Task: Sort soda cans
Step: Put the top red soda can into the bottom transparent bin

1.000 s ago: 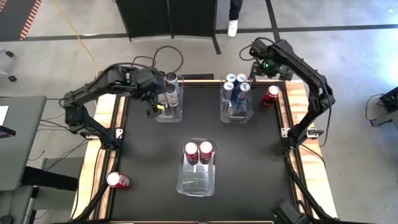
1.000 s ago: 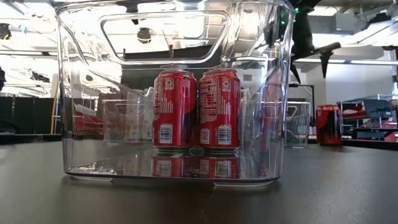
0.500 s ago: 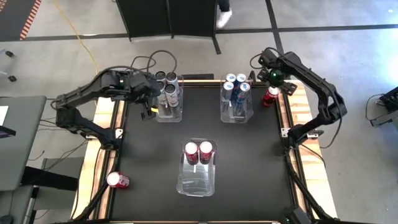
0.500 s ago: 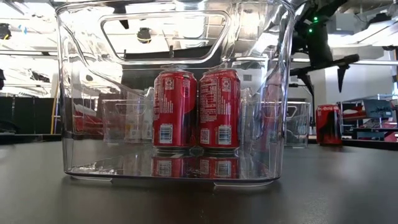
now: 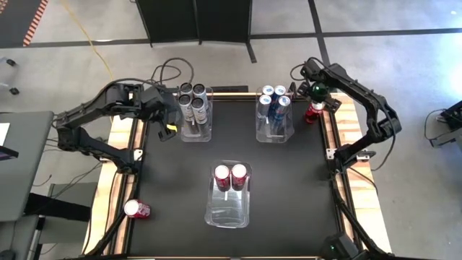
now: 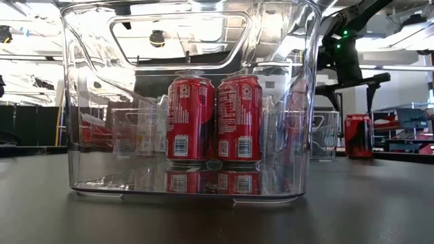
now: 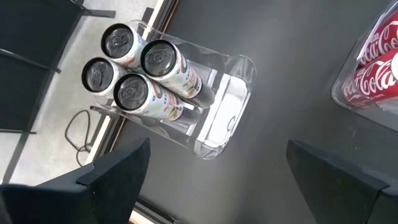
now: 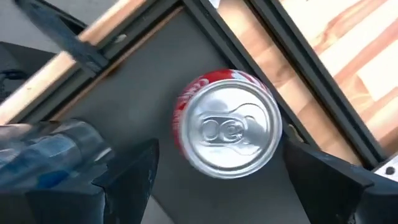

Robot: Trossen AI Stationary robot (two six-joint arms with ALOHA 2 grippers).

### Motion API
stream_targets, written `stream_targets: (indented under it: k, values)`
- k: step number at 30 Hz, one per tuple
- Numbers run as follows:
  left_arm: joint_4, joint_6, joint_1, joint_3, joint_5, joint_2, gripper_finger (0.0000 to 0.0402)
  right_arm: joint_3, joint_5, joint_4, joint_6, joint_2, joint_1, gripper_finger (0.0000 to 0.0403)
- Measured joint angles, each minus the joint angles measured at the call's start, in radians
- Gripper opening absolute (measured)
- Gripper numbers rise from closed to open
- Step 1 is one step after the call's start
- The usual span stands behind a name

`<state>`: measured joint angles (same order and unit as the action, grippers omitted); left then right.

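Note:
My right gripper (image 8: 227,186) is open above the red can (image 8: 231,127) that stands upright at the table's far right corner (image 5: 312,112); its fingers are on either side of the can's top, apart from it. In the low view the gripper (image 6: 349,71) hangs over that can (image 6: 358,135). My left gripper (image 5: 168,123) is open, just left of the far-left bin (image 5: 195,130) with several dark-topped white-silver cans (image 7: 134,71). Several blue-and-silver cans (image 5: 274,97) stand in the far-middle bin. Two red cans (image 5: 231,175) stand in the near bin (image 6: 298,135). Another red can (image 5: 136,209) sits at the near left edge.
Three clear plastic bins stand on the black table top: two by the far edge, one near the middle. Wooden rails (image 5: 346,115) and the arms' bases border the left and right sides. Open black surface lies between the bins and along the near edge.
My right gripper has moved from the far edge toward the red can in the far right corner and has come down over it. My left gripper has drawn back from over the far-left bin toward the table's left edge, and all its cans' tops show now.

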<state>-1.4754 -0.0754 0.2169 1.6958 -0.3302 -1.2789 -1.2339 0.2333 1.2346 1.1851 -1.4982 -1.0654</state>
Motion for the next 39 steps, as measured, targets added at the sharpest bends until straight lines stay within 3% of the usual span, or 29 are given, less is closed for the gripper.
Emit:
stream_targets:
  k: [17,26,31,39]
  values:
    - [0.038,0.019,0.001,0.0,0.0,0.0,0.0371,0.113,0.006,-0.106,0.019,0.0,-0.028,0.0357]
    - [0.058,-0.016,0.002,0.0,0.0,-0.001,0.0371,0.111,0.013,-0.104,-0.006,0.0,-0.015,0.03]
    - [0.098,-0.012,0.002,0.0,-0.042,-0.001,0.0371,0.112,0.015,-0.12,-0.044,0.0,0.048,0.029]
    - [0.075,0.036,0.002,0.0,-0.059,-0.03,0.0371,0.113,0.047,-0.115,-0.078,0.043,0.241,0.0288]
